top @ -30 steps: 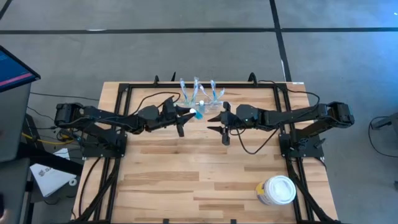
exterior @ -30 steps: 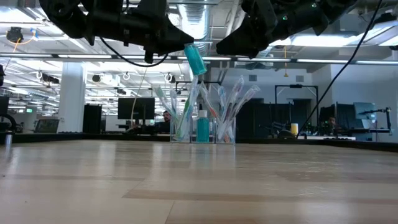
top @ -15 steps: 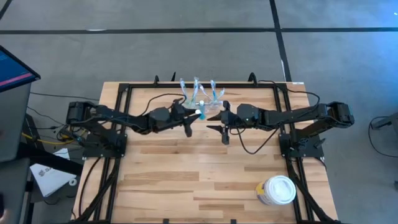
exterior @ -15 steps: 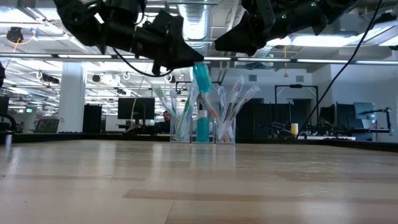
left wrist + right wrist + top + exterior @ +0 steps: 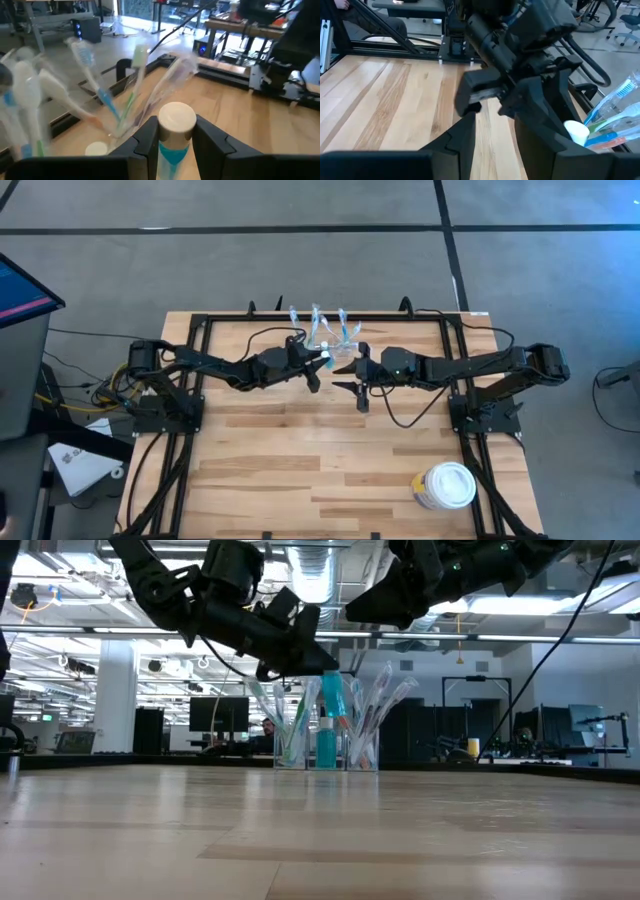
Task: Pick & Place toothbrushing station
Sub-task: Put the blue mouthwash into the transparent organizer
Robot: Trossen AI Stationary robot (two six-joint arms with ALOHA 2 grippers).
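The toothbrushing station [image 5: 322, 330], a clear holder with several toothbrushes standing in it, rests on the table near the middle of its far edge, and also shows in the low view [image 5: 300, 745]. My left gripper [image 5: 317, 367] is shut on a teal tube with a white cap [image 5: 325, 358], just on the station's near side. In the low view the tube [image 5: 333, 698] hangs in front of the station's top. My right gripper [image 5: 359, 379] hovers open to the right of the tube, with nothing between its fingers [image 5: 465, 137]. My left gripper pinches the teal tube between its two fingers, on the white cap [image 5: 173, 150]. The fingers [image 5: 148, 142] come nearly level from the table's left, slanting a little down. The tube stands upright, cap up, lifted clear of the table.
A round white-lidded tub [image 5: 445, 485] stands near the table's front right corner. Black frame rails [image 5: 200, 330] run along the table's left, right and far edges. The wide wooden middle and front of the table [image 5: 300, 470] lie bare.
My left gripper has gone down and toward the table's right edge, up to the station, carrying the teal tube. The tube, tilted before, now hangs upright and lower, level with the toothbrush tops.
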